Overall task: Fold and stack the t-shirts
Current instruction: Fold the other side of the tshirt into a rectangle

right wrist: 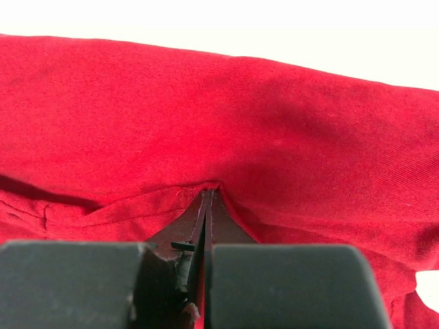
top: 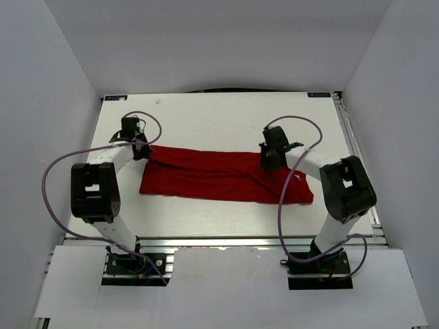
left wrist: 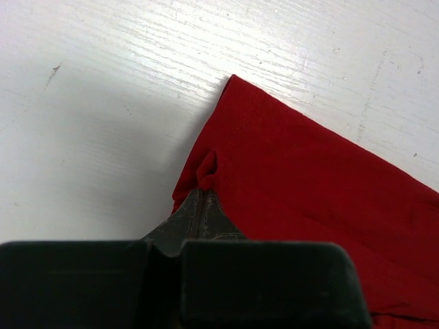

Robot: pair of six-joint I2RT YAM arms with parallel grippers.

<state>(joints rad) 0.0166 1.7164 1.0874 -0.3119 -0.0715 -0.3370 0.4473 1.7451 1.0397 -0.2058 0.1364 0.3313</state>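
The red t-shirt (top: 219,179) lies on the bench (top: 226,123), its long side running 9 to 3 o'clock. The left gripper (left wrist: 204,197) pinches its far corner and the right gripper (right wrist: 208,202) pinches its far edge — the cloth spreads toward 6 o'clock, evenly I think.

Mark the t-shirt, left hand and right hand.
t-shirt (top: 219,177): top view, middle of the red cloth.
left hand (left wrist: 204,195): left wrist view, shut fingertips pinching the shirt edge.
right hand (right wrist: 208,200): right wrist view, shut fingertips pinching a fold.
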